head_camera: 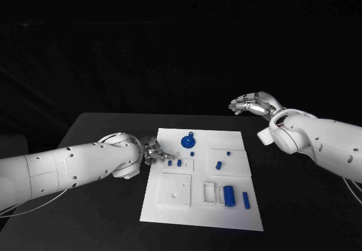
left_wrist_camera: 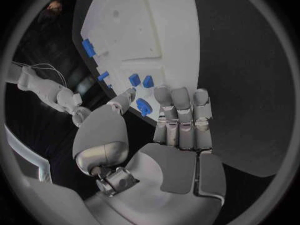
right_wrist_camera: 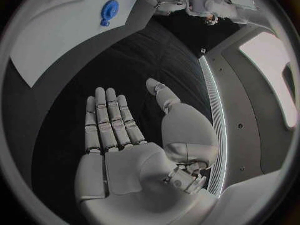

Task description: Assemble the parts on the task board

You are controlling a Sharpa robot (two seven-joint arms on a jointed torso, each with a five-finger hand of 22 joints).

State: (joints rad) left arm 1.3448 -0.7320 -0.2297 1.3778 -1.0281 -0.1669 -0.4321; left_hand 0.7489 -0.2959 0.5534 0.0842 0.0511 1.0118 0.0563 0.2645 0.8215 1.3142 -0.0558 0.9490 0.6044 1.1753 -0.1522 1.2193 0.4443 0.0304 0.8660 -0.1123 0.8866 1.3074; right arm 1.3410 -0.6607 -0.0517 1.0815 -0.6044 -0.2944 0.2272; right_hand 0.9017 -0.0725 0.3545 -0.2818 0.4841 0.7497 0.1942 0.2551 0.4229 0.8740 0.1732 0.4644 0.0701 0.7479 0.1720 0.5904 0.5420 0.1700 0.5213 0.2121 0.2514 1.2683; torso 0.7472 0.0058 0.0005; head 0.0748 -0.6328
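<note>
- Left hand (head_camera: pixel 155 153) at the left edge of the task board (head_camera: pixel 226 219), holding nothing; fingers (left_wrist_camera: pixel 180 105) extended side by side, thumb set apart.
- Nearest parts: pair of small blue pegs (head_camera: pixel 174 163) just beside the fingertips, toward the board's middle; nothing between thumb and fingers.
- Pegs' long axes roughly parallel, running away from the robot.
- Right hand (head_camera: pixel 252 103) raised beyond the board's far right corner, well apart from all parts; fingers straight and together, palm bare (right_wrist_camera: pixel 119 160).
- Blue disc (head_camera: pixel 187 141) at the board's far end; larger cylinder (head_camera: pixel 229 195) lengthwise in the near right tray.
- Judgement: left hand far nearer; pegs its likely pick.
</note>
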